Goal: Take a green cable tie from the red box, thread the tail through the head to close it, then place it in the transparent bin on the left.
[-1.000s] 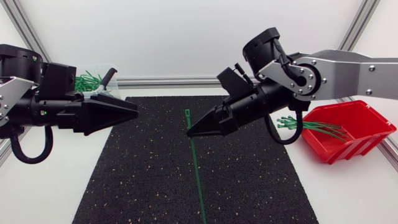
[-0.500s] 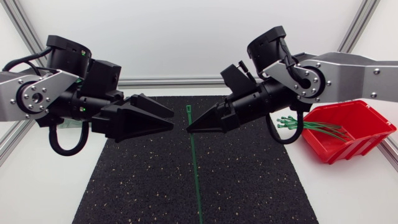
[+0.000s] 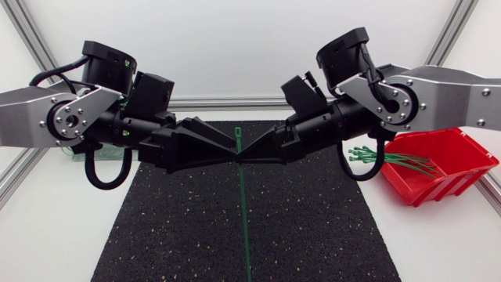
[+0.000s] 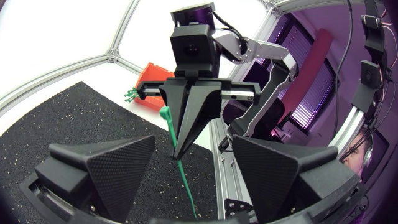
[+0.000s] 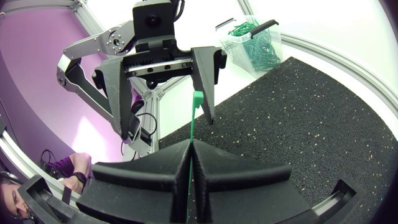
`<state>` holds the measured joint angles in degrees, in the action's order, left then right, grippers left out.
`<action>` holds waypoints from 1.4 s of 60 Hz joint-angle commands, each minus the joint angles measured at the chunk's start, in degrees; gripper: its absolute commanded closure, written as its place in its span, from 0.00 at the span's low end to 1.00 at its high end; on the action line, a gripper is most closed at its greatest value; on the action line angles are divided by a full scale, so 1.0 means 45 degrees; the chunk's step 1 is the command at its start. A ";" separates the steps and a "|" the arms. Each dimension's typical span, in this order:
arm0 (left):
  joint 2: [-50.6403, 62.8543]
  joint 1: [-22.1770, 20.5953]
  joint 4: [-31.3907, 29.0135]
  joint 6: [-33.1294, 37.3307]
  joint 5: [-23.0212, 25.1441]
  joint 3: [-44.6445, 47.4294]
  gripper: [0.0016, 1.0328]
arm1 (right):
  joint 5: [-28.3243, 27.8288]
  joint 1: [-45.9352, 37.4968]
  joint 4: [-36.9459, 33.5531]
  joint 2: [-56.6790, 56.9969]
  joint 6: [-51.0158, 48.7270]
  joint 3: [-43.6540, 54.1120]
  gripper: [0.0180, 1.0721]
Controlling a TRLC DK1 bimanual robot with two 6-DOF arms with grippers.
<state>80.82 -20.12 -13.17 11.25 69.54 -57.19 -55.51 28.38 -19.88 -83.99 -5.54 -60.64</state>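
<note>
The right gripper (image 3: 243,154) is pressed together on the green cable tie (image 3: 244,211) just below the tie's head, above the black mat (image 3: 156,235). The short head end stands out on one side of that pinch and the long tail runs off on the other, so the strip lies crosswise to the line along which the two grippers face each other. The left gripper (image 4: 194,140), fingers spread wide, meets the pinch tip to tip. It has the strip between its fingers and the head just beside one of them, so I judge it the nearer arm and only needs to close across the strip.
</note>
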 commanded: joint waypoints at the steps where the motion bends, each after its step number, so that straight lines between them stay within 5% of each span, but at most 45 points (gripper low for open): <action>1: 0.0224 -0.0080 0.0348 -0.0585 -0.0043 -0.0338 0.32 | -0.0107 0.0002 0.0121 0.0148 0.0255 0.0312 0.94; 20: 0.0459 -0.0119 0.0739 -0.0858 -0.0218 -0.0280 0.59 | -0.0107 0.0119 0.0160 0.0343 0.0313 0.0410 0.94; 33: 0.0381 -0.0236 0.0778 -0.0956 -0.0316 -0.0260 0.60 | -0.0107 0.0216 0.0179 0.0402 0.0333 0.0488 0.94; 59: 0.0303 -0.0295 0.1794 -0.1737 -0.0609 0.0130 0.77 | -0.0107 0.0256 0.0277 0.0499 0.0411 0.0585 0.94; 84: 0.0049 -0.0412 0.1852 -0.1737 -0.0746 0.0326 0.77 | -0.0087 0.0158 0.0472 0.0636 0.0567 0.0683 0.94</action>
<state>82.13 -21.56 -5.45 4.45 66.50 -56.99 -55.53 29.15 -18.15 -82.37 -4.23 -59.00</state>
